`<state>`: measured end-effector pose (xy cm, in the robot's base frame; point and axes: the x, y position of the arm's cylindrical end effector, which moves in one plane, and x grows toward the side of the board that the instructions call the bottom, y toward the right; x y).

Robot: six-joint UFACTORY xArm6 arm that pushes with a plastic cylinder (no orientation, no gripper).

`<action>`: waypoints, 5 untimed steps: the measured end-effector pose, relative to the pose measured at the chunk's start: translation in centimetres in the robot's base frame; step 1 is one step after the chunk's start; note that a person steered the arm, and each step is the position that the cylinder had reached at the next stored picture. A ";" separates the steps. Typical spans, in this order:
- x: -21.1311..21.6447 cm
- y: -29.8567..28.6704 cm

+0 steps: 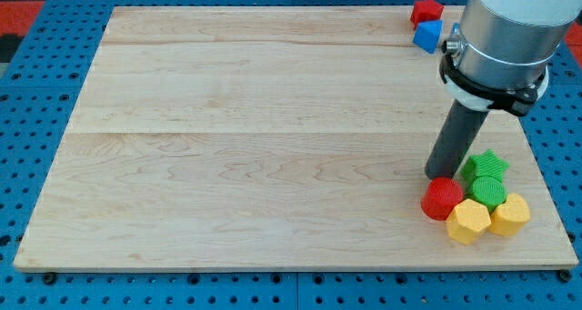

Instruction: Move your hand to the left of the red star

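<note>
My tip [442, 176] rests on the board at the view's lower right. It touches the top edge of a rounded red block [443, 199] and stands just left of a green star [485, 165]. A second red block [426, 11], angular and star-like, lies at the view's top right corner of the board. It is far above my tip and slightly to its left. A blue block [427, 35] lies right below this red block, touching it.
A rounded green block [489, 192] and two yellow blocks [469, 221] [510, 214] are packed with the red block and the green star at the lower right. The arm's grey body [505, 28] hangs over the board's right edge [536, 165].
</note>
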<state>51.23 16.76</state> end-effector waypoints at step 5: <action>-10.4 0.6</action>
<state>40.83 17.37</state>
